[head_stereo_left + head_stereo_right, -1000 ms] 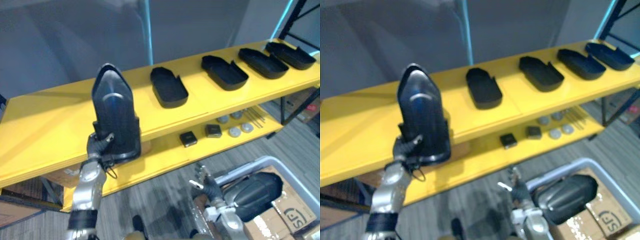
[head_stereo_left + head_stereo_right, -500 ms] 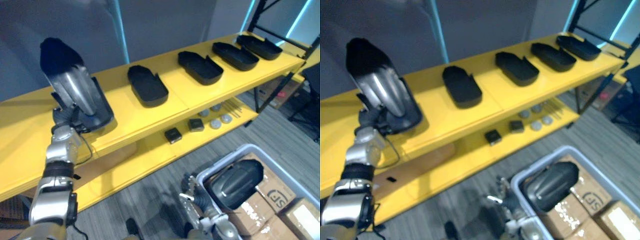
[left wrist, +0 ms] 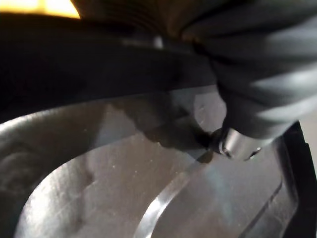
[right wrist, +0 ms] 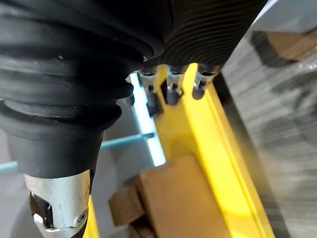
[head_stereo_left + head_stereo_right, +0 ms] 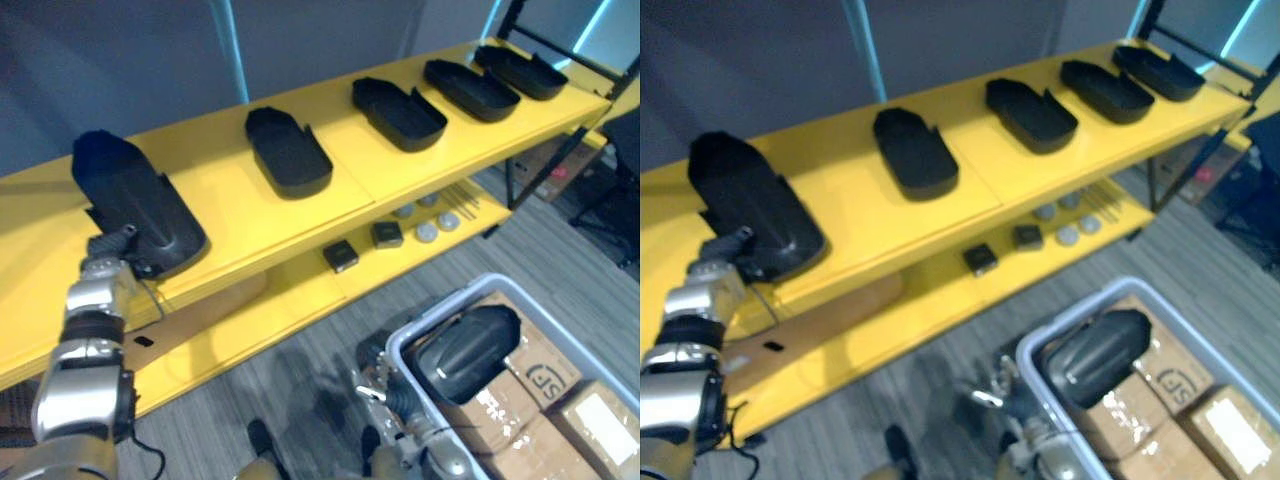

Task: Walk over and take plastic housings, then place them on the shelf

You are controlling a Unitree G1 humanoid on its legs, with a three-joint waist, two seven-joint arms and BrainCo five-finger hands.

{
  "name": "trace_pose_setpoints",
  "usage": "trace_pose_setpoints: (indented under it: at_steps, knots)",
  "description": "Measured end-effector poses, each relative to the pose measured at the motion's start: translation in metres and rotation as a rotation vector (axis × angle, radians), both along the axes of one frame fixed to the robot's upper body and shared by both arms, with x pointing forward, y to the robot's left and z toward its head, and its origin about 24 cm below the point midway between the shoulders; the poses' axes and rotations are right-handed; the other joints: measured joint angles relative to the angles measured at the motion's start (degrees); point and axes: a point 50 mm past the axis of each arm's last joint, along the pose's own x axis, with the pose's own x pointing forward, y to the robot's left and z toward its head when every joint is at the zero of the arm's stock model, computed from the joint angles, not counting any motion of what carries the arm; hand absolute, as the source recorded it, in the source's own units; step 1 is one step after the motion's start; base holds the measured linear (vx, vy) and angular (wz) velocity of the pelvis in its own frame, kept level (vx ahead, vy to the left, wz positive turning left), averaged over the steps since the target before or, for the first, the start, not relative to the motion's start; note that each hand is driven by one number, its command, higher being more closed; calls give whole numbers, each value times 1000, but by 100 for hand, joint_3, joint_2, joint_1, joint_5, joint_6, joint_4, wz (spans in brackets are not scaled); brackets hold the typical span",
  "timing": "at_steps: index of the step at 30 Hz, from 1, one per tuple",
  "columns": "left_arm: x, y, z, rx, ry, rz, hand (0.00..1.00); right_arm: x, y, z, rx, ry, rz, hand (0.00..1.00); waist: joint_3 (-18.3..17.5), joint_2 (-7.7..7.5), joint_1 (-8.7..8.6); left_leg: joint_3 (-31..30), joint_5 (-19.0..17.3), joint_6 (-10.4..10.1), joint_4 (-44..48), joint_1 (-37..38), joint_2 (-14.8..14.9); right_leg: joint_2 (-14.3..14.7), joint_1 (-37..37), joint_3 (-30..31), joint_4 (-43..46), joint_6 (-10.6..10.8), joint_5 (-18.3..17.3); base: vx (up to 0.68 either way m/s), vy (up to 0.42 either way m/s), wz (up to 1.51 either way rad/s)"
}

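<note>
Clamped with the left hand [image 5: 105, 265] round the near end of a plastic housing [image 5: 135, 205], out at 9 o'clock. Resting on the yellow shelf [image 5: 230, 215], near its front edge. Hard to read the grip up close in the left wrist view, just dark plastic. Toward 1 o'clock, four more housings [image 5: 288, 150] in a row, well apart. Down at 5 o'clock, the right hand [image 5: 390, 390], cut off low; open and empty. Just beside it, another housing [image 5: 465, 345] in a grey bin [image 5: 430, 323], on cardboard boxes [image 5: 590, 425].
</note>
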Motion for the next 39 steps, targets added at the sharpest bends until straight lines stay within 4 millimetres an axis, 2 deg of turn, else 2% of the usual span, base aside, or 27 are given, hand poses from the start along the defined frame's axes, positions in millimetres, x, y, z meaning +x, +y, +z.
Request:
trace_pose_setpoints:
  at_steps: [8,13,19,22,23,26,31,39]
  knots:
    - [-1,15,27,74,17,16,100,4,1,2,11,-10,-15,0,215,-47,-11,-21,44,-1,8,-106,0,-5,-249,25,314,-21,-161,2,-7,2]
    - [-1,25,57,138,-7,16,100,7,1,5,29,-17,-22,0,469,-65,-40,-38,69,1,29,-196,2,-7,-419,40,507,-37,-247,-2,-2,1]
    - [0,25,60,139,-4,-17,100,14,3,8,42,-36,-16,0,506,-65,-143,-18,72,-1,32,-205,2,17,-496,167,598,-48,-261,5,-1,0]
    - [6,20,69,157,-16,-47,100,16,2,9,45,-41,-16,0,606,-68,-165,0,71,-1,33,-190,2,16,-504,189,616,-80,-295,-9,2,-2]
    - [7,18,75,158,-33,-51,0,16,2,10,44,-42,-16,0,673,-71,-168,12,71,-1,33,-191,2,17,-523,207,619,-80,-295,-32,7,-5]
    - [7,21,82,163,-52,-63,0,16,2,10,43,-43,-11,0,797,-87,-199,46,72,-1,33,-195,2,18,-575,259,640,-74,-298,-19,4,-7]
    - [7,21,87,199,-52,-82,0,17,2,11,42,-50,-9,0,799,-87,-282,46,72,-1,34,-190,2,22,-575,270,665,-23,-266,0,0,0]
    - [6,22,88,207,-55,-63,0,17,2,11,42,-50,-8,0,802,-82,-295,43,71,-1,35,-182,2,19,-570,271,666,-24,-267,0,0,0]
